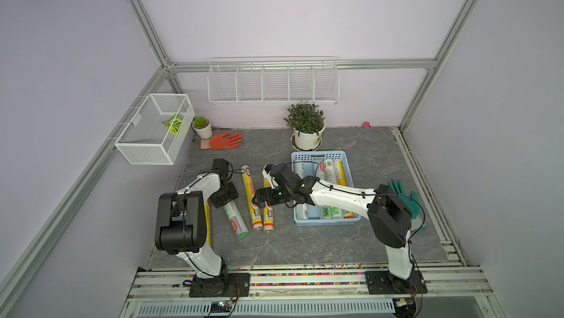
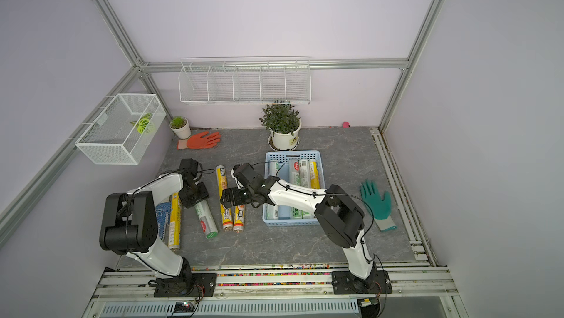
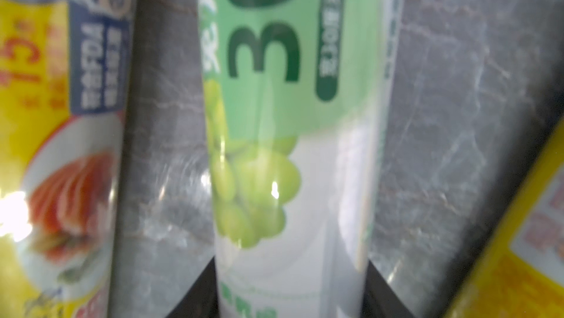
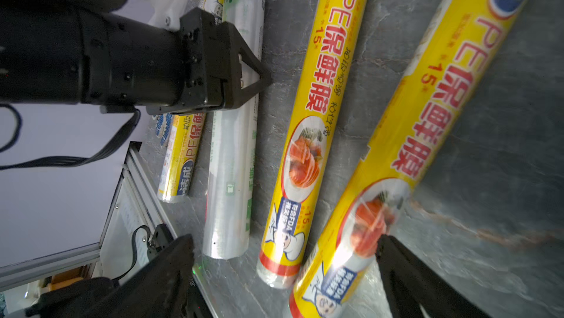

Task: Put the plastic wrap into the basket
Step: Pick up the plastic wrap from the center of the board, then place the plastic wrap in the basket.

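Note:
Several plastic wrap rolls (image 1: 328,170) lie in the light blue basket (image 1: 323,222) (image 2: 293,223). A white-green roll (image 1: 236,218) (image 3: 290,148) lies on the table, and my left gripper (image 1: 225,199) (image 2: 195,196) (image 3: 291,273) is shut on it, its black fingers (image 3: 201,289) pressed against both sides. My right gripper (image 1: 258,202) (image 2: 226,200) (image 4: 283,270) hangs open well above two yellow rolls (image 1: 250,191) (image 4: 308,136). Another yellow roll (image 2: 175,225) lies partly under the left arm.
A potted plant (image 1: 306,136) stands just behind the basket. An orange glove (image 1: 224,141) and a small pot (image 1: 203,128) are at the back left. A green glove (image 2: 377,200) lies right of the basket. A wire mesh box (image 1: 155,130) and wire rack (image 1: 273,83) hang on the walls.

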`<state>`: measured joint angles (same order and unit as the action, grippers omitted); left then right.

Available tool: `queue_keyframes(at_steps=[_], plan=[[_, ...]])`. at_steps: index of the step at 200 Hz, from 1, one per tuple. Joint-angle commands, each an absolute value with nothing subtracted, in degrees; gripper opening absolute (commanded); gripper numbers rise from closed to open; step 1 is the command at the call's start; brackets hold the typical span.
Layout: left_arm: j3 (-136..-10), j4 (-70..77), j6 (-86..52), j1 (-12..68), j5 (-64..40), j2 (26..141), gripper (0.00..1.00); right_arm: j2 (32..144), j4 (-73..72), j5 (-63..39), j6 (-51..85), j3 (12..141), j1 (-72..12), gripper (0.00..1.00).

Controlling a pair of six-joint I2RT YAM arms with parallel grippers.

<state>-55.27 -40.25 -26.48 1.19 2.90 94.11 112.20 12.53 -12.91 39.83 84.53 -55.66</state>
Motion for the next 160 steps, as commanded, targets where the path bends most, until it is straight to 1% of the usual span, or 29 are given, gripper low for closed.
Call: queue_keyframes(at_steps=[1, 34, 47, 90, 100, 122, 143, 160], plan=[[-58.94, -44.91, -26.22, 2.14, 1.99, 87.88, 0.28, 107.42, 10.33, -11.13, 40.09, 81.24, -54.94, 0.98], [-59.76, -47.07, -25.49, 3.27, -0.38, 80.52, 0.2, 102.29, 9.63, -9.36, 39.99, 77.04, -54.0, 0.98], [-59.85, -47.36, -25.14, 3.53, -2.0, 77.87, 0.19, 100.56, 9.34, -8.51, 40.02, 75.27, -53.66, 0.98], [-59.4, -43.03, -27.1, 5.69, -13.08, 69.71, 0.15, 94.72, 8.54, -5.32, 40.34, 70.04, -52.49, 0.98], [-58.92, -40.14, -28.59, 7.29, -15.55, 68.42, 0.14, 93.14, 7.87, -4.07, 40.82, 68.35, -52.06, 0.98], [-59.18, -35.66, -31.95, 13.13, -16.2, 68.26, 0.13, 89.23, 6.43, -1.49, 42.22, 64.0, -50.78, 0.98], [-61.7, -33.22, -33.93, 19.17, -16.2, 71.46, 0.13, 84.78, 6.78, 2.2, 43.27, 60.13, -49.56, 0.98], [-64.78, -31.58, -35.03, 24.02, -16.09, 74.99, 0.13, 80.74, 9.66, 7.67, 45.32, 57.58, -48.49, 0.98]])
